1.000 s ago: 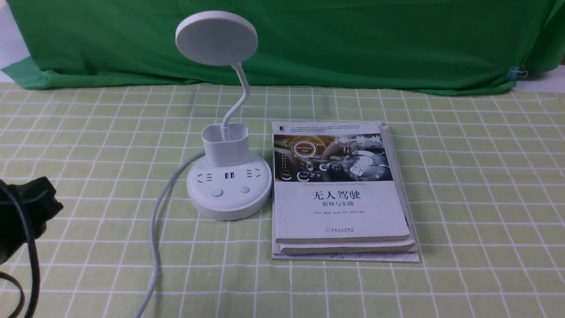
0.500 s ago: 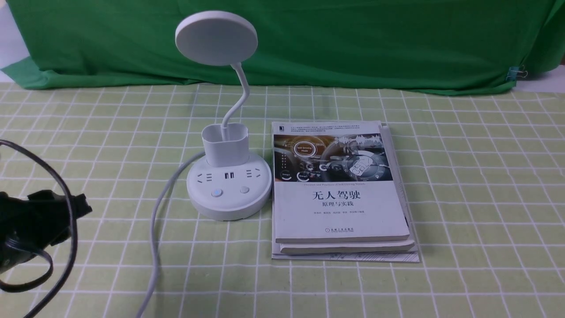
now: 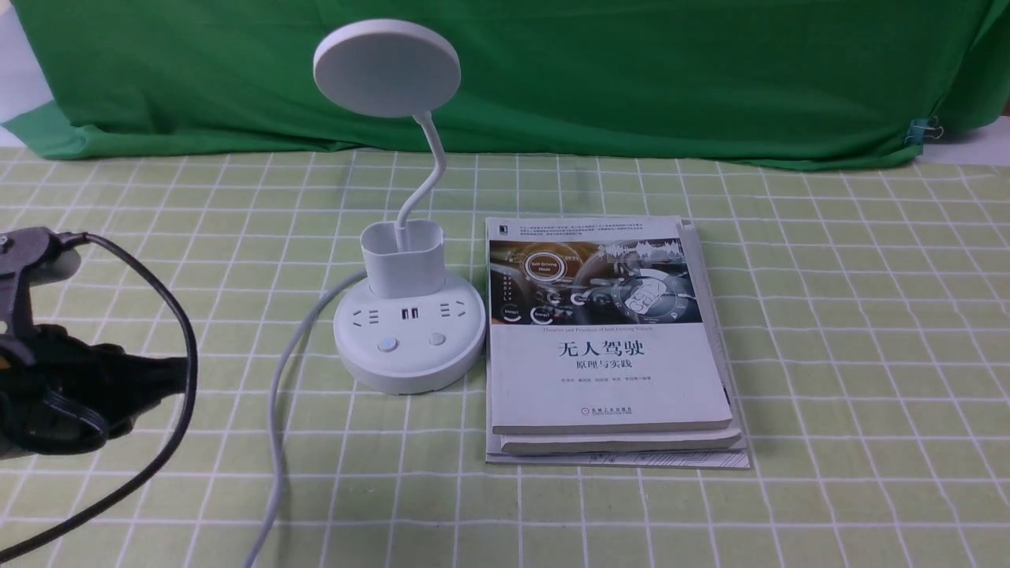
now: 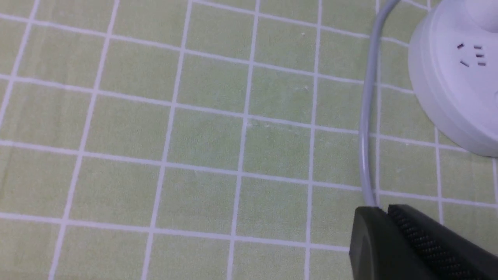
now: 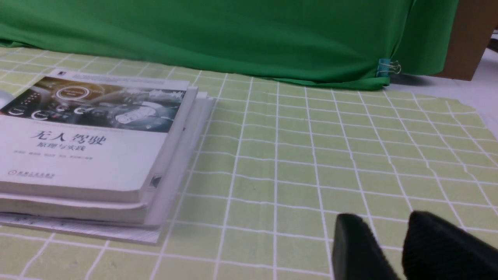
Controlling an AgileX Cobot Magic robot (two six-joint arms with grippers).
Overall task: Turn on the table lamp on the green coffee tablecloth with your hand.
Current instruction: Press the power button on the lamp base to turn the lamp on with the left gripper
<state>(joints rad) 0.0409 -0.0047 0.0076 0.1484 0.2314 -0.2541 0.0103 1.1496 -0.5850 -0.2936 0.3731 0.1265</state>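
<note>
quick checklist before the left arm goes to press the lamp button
1. White disc-headed table lamp upright on the yellow-green gridded tablecloth: ok.
2. Two round buttons on its base uncovered: ok.
3. Left claw shut for poking: ok.
4. Left claw above a button: not ok, it sits left of the base.
5. White cord between claw and base cleared: not ok.
6. Which button lights the lamp: cannot tell.
</note>
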